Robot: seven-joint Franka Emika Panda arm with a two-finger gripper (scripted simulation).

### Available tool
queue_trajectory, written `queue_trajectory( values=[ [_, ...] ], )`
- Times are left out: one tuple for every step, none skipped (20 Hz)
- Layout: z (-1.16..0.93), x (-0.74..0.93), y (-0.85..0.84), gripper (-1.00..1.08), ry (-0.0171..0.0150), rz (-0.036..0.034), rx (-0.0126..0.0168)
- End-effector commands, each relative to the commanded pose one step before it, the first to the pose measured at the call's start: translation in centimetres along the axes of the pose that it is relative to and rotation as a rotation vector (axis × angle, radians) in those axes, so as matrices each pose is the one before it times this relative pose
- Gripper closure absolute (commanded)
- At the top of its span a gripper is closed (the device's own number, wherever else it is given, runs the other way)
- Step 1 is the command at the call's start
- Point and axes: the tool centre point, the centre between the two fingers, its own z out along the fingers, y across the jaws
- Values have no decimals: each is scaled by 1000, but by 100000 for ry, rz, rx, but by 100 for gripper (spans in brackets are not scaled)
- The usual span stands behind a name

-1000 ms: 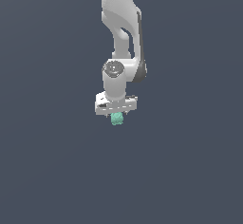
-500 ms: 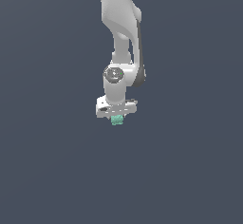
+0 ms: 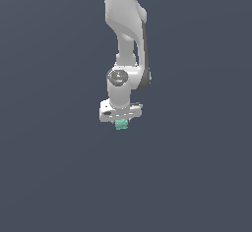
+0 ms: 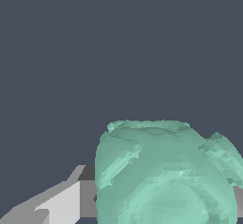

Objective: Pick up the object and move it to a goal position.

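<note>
Dark grey-blue backdrop surrounds the white arm (image 3: 125,39) in the exterior view, its gripper (image 3: 121,123) closed on the green blob (image 3: 121,124) held just beneath it; a steady, slow carry looks wisest. Up close at the wrist, the blob fills the lower right of the frame beside one finger (image 4: 61,201). No writing shows anywhere.

Exterior cam sits well back, sees lower arm (image 3: 125,39) hanging down mid-frame. Wrist cam right up close, looking past finger (image 4: 57,204). Both catch green object (image 3: 121,124) (image 4: 163,175) at claw (image 3: 121,123).
</note>
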Motion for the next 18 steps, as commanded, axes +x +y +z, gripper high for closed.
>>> queue_trajectory(
  values=[
    [-77, 35, 55, 108, -13, 0, 1],
    [-119, 52, 72, 108, 0, 0, 0],
    [-167, 72, 101, 108, 0, 0, 0],
    [-214, 93, 129, 108, 0, 0, 0],
    [-261, 113, 158, 108, 0, 0, 0],
    [-308, 134, 186, 108, 0, 0, 0],
    [-355, 155, 214, 108, 0, 0, 0],
    [-402, 175, 242, 108, 0, 0, 0],
    [-448, 196, 270, 108, 0, 0, 0],
    [-493, 216, 298, 108, 0, 0, 0],
    [-539, 237, 325, 108, 0, 0, 0],
    [-584, 257, 352, 108, 0, 0, 0],
    [-627, 278, 378, 108, 0, 0, 0],
    [-666, 296, 402, 108, 0, 0, 0],
    [-685, 318, 412, 108, -10, -28, 62],
    [-730, 327, 441, 108, 0, 0, 0],
    [-756, 341, 457, 108, 0, 0, 0],
    [-778, 353, 471, 108, 0, 0, 0]
  ],
)
